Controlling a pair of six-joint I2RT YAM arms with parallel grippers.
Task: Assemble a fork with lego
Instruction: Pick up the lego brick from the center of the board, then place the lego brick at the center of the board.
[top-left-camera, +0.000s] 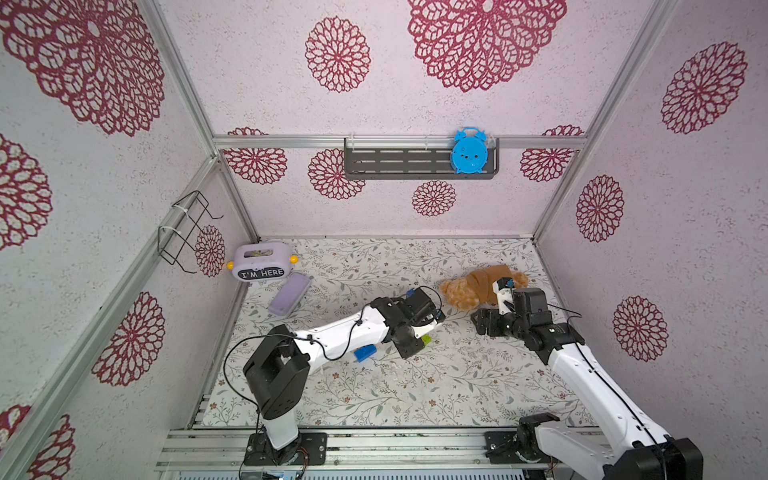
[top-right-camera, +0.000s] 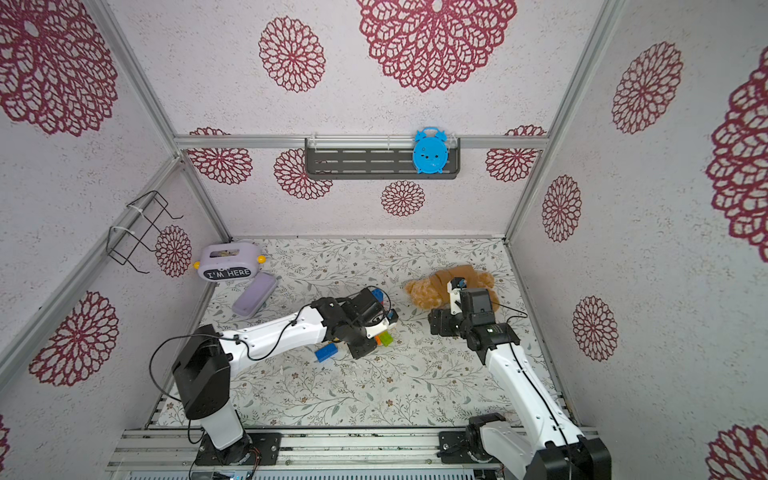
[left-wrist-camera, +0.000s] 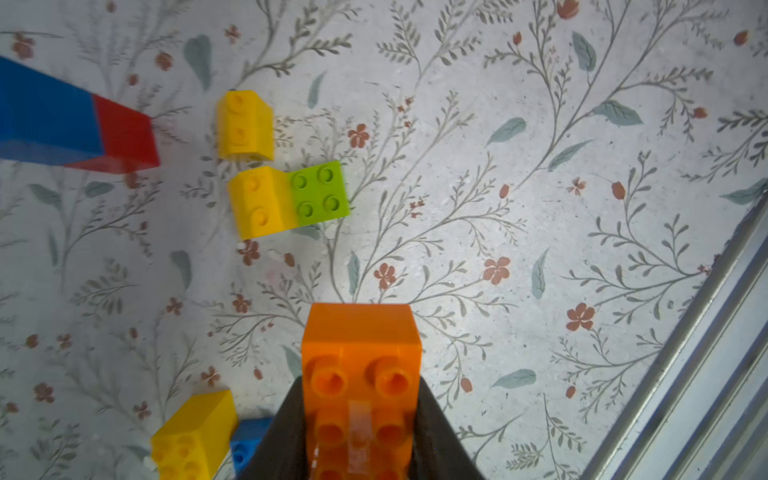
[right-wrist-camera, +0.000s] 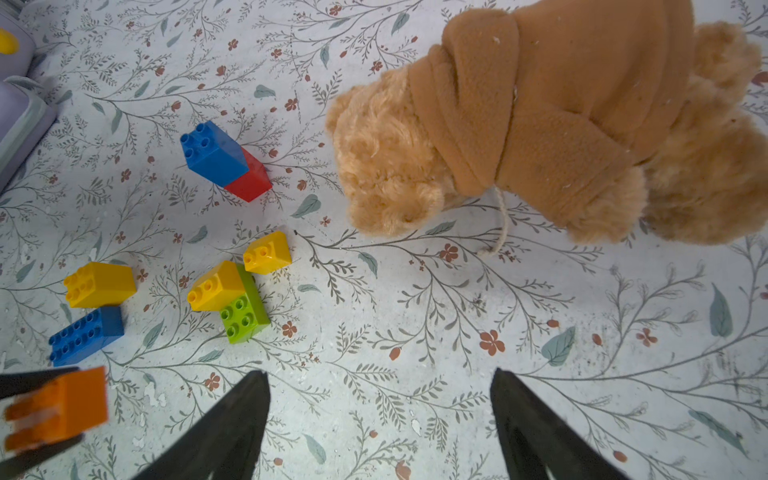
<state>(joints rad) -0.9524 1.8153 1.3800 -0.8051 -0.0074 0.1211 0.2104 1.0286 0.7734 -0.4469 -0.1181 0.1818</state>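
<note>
Both alike: my left arm (top-left-camera: 345, 332) and right arm (top-left-camera: 590, 382) have glossy white tapered shells between boxy matte-black joint housings. Thin black cables (top-left-camera: 225, 370) loop outside the links, and each base is bolted to a black plate (top-left-camera: 316, 449) with small screws. My jaws are plain black wedges, narrowing to the tips.

Pale walls (top-left-camera: 395, 112) with crimson medallions (top-left-camera: 337, 54), aluminium frame (top-left-camera: 291, 142), grey shelf (top-left-camera: 399, 164), floral-print floor (top-left-camera: 415, 386)

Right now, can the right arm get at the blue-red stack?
Probably yes. The right gripper is open and empty, bare mat runs up to the stack, and the plush lies off to one side.
</note>
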